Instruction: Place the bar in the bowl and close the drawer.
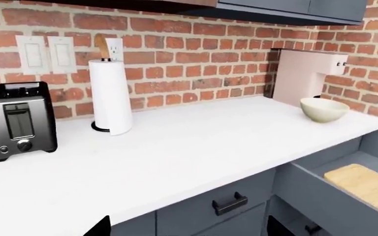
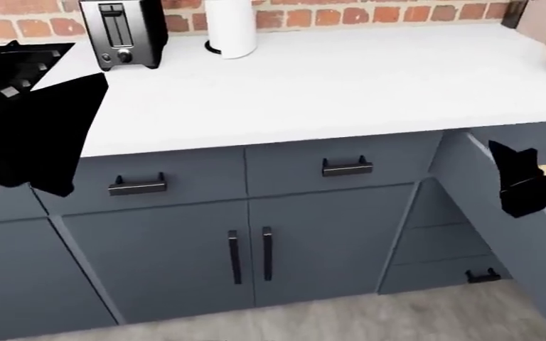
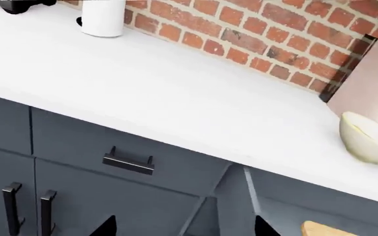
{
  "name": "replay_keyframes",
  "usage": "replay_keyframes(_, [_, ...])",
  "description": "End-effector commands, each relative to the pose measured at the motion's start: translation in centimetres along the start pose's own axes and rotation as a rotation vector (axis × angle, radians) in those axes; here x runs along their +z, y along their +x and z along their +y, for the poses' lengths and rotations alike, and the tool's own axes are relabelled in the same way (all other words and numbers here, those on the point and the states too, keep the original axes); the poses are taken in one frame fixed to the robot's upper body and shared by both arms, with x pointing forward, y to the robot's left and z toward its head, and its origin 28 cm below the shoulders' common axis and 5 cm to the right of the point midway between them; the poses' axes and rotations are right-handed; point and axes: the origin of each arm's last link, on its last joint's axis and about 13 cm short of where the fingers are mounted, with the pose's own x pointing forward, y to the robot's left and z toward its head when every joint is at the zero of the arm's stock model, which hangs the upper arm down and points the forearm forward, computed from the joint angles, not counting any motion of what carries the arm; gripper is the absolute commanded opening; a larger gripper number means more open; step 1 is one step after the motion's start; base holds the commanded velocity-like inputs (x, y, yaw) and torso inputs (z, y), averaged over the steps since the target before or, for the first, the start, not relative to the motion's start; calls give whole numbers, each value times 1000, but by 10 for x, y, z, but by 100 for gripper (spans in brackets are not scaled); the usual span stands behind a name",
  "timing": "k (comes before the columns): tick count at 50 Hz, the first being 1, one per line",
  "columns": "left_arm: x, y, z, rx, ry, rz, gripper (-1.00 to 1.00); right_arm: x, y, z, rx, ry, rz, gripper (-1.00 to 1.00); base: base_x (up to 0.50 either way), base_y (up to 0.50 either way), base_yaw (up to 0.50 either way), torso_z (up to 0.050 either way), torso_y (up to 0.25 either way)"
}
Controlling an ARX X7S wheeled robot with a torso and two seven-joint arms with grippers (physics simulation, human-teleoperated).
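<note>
While the drawer [image 1: 336,189] stands pulled out under the white counter [image 1: 175,152], its long front runs parallel to the counter edge, slate grey inside. The cream bowl [image 1: 324,109] sits upright near the counter's corner. Both claws are open.

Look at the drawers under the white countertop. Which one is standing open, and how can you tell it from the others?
The drawer at the counter's end, below the bowl, is open: it juts out, showing a light wooden board inside. The two drawers beside it sit flush and shut.
</note>
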Motion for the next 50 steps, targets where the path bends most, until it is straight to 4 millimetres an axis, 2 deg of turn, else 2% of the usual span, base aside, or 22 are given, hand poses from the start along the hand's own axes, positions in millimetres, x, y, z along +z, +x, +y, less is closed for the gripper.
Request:
replay_keyframes(1, [-3, 4, 4, 12, -11, 8, 100, 2, -19, 0, -139, -132, 42, 100, -182, 25, -500, 0, 0])
replay_keyframes(9, [-3, 7, 6, 17, -17, 12, 100, 25, -34, -8, -375, -223, 42, 100, -198, 33, -500, 0, 0])
replay_keyframes(19, [-4, 11, 8, 20, -27, 15, 100, 29, -42, -5, -479, -259, 26, 100, -206, 47, -500, 0, 0])
replay_keyframes(27, [-5, 11, 9, 30, -25, 4, 100, 20, -49, -3, -485, -220, -20, 100, -203, 58, -500, 0, 0])
replay_keyframes(38, [-5, 6, 9, 55, -5, -28, 100, -14, -61, 17, -451, -146, -96, 100, -199, 70, -500, 0, 0])
replay_keyframes(50, [-2, 13, 4, 58, 54, 36, 100, -17, -63, 18, -454, -145, -91, 100, -194, 83, -500, 0, 0])
